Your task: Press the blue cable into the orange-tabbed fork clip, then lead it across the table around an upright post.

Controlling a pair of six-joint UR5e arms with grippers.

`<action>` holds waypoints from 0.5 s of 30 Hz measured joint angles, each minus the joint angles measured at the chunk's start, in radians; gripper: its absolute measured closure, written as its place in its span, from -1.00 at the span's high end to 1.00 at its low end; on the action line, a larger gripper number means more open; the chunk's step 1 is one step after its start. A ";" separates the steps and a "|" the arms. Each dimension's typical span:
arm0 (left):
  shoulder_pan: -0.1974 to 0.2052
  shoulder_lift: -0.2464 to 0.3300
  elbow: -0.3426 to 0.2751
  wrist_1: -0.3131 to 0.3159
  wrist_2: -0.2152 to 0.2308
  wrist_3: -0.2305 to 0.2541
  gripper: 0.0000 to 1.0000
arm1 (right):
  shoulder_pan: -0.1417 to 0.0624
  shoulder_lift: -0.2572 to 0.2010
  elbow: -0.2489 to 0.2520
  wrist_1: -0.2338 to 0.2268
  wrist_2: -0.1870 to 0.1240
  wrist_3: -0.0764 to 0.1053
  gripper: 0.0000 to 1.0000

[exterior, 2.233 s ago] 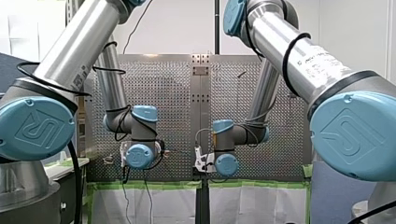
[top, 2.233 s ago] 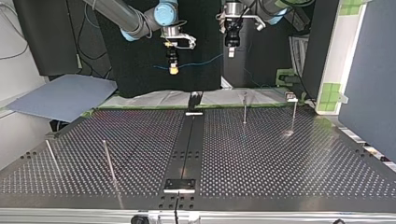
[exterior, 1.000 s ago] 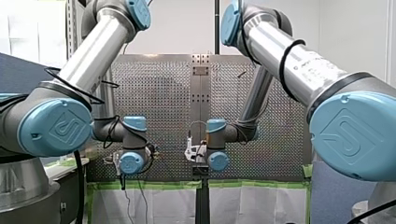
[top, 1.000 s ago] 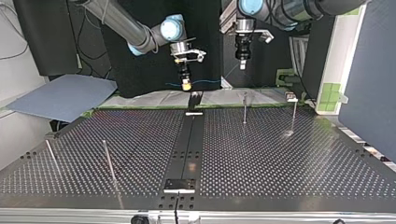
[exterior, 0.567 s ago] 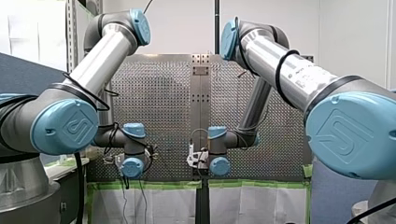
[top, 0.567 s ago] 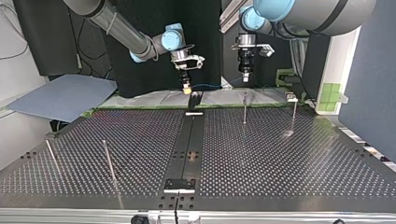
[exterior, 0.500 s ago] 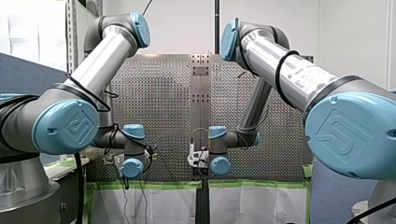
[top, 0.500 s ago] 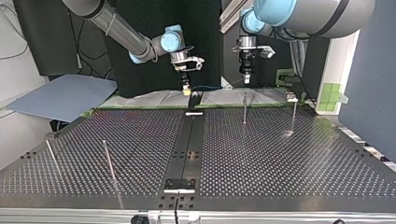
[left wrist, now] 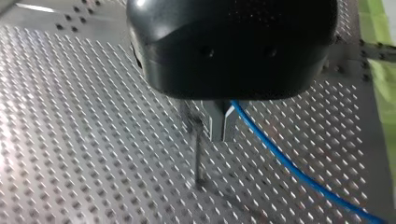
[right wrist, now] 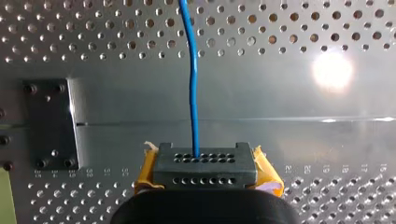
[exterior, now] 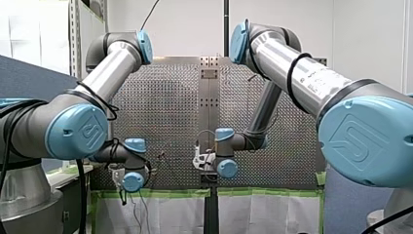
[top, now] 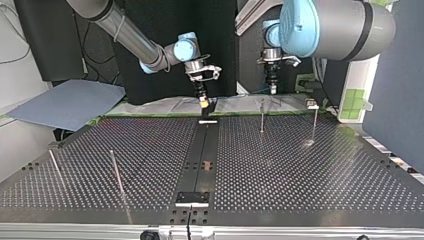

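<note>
Caller: Cable first. The blue cable (right wrist: 192,79) is pinched in the robot's right gripper (right wrist: 204,156), jaws closed tight on it, yellow pads (right wrist: 264,169) flaring either side of the dark fingertips (right wrist: 205,169).

Analyst: And it runs straight ahead from that claw, out over the perforated table (right wrist: 303,116). A black plate (right wrist: 49,123), bolted flat, lies off to the claw's side.

Caller: Over to the left gripper (left wrist: 219,125): metal fingers (left wrist: 215,122) drawn narrow, the same blue line coming out right at their tips and trailing away beside the claw.

Analyst: Clamped there too, by the look of it. A thin upright post (left wrist: 197,156) stands just beside those fingers, apart from the cable.

Caller: Farther out, in the top view, the right claw's tip hangs just above a dark fitting (top: 208,107) at the table edge nearest the arms.

Analyst: Whether that's the fork clip, nobody can tell from here. The left claw hovers off to its side, and a second post (top: 315,122) stands beyond that claw, away from the right one.
</note>
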 joint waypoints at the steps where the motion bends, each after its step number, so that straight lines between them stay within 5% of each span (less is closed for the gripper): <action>1: 0.008 -0.008 0.007 -0.004 0.005 0.000 -1.00 | 0.002 0.000 -0.002 0.003 0.000 -0.001 -1.00; 15: 0.120 -0.034 0.059 -0.051 0.049 -0.007 -1.00 | 0.013 0.000 -0.004 0.014 0.000 -0.009 -1.00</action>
